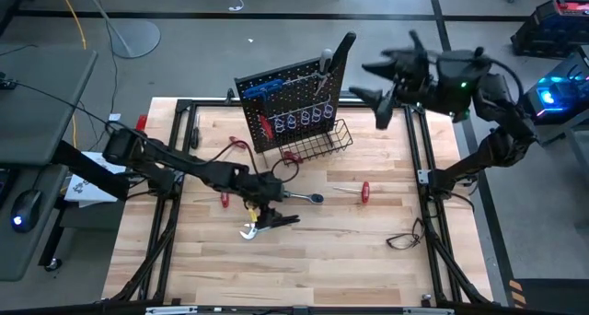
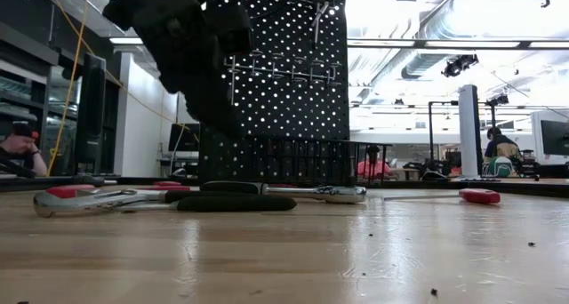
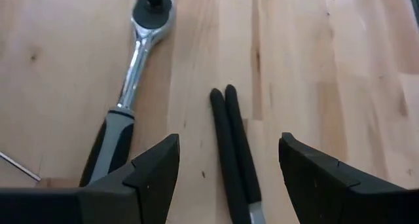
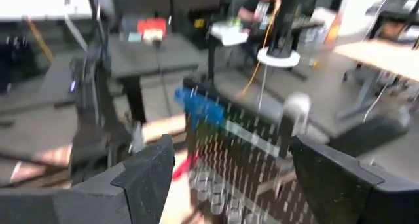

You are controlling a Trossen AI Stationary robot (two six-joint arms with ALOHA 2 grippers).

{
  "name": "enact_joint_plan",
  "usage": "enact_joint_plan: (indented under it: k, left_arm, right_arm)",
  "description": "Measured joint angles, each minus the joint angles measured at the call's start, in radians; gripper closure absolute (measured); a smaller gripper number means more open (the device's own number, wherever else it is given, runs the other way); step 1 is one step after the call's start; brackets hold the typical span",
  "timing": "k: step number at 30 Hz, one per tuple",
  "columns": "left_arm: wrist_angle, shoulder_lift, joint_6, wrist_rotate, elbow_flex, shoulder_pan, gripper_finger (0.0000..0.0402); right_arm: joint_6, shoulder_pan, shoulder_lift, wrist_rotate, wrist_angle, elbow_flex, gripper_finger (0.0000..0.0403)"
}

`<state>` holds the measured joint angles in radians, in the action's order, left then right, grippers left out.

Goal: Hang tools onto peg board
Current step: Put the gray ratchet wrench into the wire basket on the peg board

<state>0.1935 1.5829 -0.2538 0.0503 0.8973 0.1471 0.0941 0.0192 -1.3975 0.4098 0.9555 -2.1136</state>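
Note:
The black peg board [image 1: 294, 103] stands upright at the table's far middle, with blue hex keys [image 1: 262, 89] hung on it and a wire basket [image 1: 317, 142] at its foot. Loose tools lie on the wood: a silver ratchet [image 3: 141, 47], black-handled pliers [image 3: 232, 145] and a red-handled screwdriver [image 1: 357, 192]. My left gripper [image 3: 229, 178] is open and slants down about a hand's width above the table, one finger on either side of the pliers' handles and clear of them. My right gripper [image 1: 382, 80] is open, high up to the right of the peg board.
A black tubular frame [image 1: 428, 168] runs around the table top. A pair of black-framed glasses [image 1: 405, 237] lies near the right front. More red-handled tools [image 1: 224, 200] lie left of my left gripper. People sit in the room behind the table [image 2: 373, 166].

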Motion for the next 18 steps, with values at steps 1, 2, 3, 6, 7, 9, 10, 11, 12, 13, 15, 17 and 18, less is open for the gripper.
enact_joint_plan:
  k: [1, 2, 3, 6, 7, 9, 10, 11, 12, 13, 15, 17, 18]
  left_arm:
    - [0.002, 0.000, -0.008, -0.013, 0.004, 0.000, 0.0161]
    - [0.009, -0.002, -0.014, -0.030, 0.015, 0.000, 0.0161]
    - [0.021, -0.006, -0.015, -0.044, 0.030, 0.000, 0.0161]
    - [0.044, -0.010, 0.037, -0.115, 0.079, 0.000, 0.0161]
    - [0.048, -0.009, 0.070, -0.142, 0.088, 0.000, 0.0161]
    - [0.056, 0.010, 0.136, -0.169, 0.107, -0.012, 0.0161]
    - [0.066, 0.023, 0.163, -0.168, 0.116, -0.021, 0.0161]
    - [0.082, 0.040, 0.182, -0.165, 0.125, -0.033, 0.0161]
    - [0.100, 0.056, 0.196, -0.161, 0.134, -0.042, 0.0161]
    - [0.120, 0.075, 0.210, -0.159, 0.141, -0.050, 0.0161]
    - [0.158, 0.114, 0.228, -0.160, 0.156, -0.063, 0.0161]
    - [0.200, 0.152, 0.230, -0.160, 0.175, -0.071, 0.0161]
    - [0.217, 0.170, 0.232, -0.160, 0.187, -0.075, 0.0161]
  right_arm:
    - [0.018, -0.009, 0.000, -0.005, 0.035, 0.000, 0.0111]
    - [0.043, -0.016, 0.000, -0.020, 0.076, 0.000, 0.0111]
    - [0.075, -0.023, 0.000, -0.031, 0.118, 0.000, 0.0111]
    - [0.171, -0.051, 0.000, -0.087, 0.268, 0.006, 0.0111]
    - [0.192, -0.064, 0.000, -0.100, 0.307, 0.017, 0.0111]
    - [0.215, -0.092, -0.001, -0.107, 0.369, 0.049, 0.0111]
    - [0.215, -0.108, -0.001, -0.107, 0.387, 0.068, 0.0111]
    - [0.215, -0.123, -0.002, -0.107, 0.397, 0.092, 0.0111]
    - [0.216, -0.136, -0.002, -0.106, 0.399, 0.115, 0.0111]
    - [0.221, -0.151, 0.000, -0.104, 0.397, 0.136, 0.0111]
    - [0.229, -0.177, 0.004, -0.100, 0.397, 0.181, 0.0111]
    - [0.250, -0.199, 0.006, -0.079, 0.400, 0.214, 0.0111]
    - [0.273, -0.210, 0.009, -0.067, 0.399, 0.232, 0.0111]
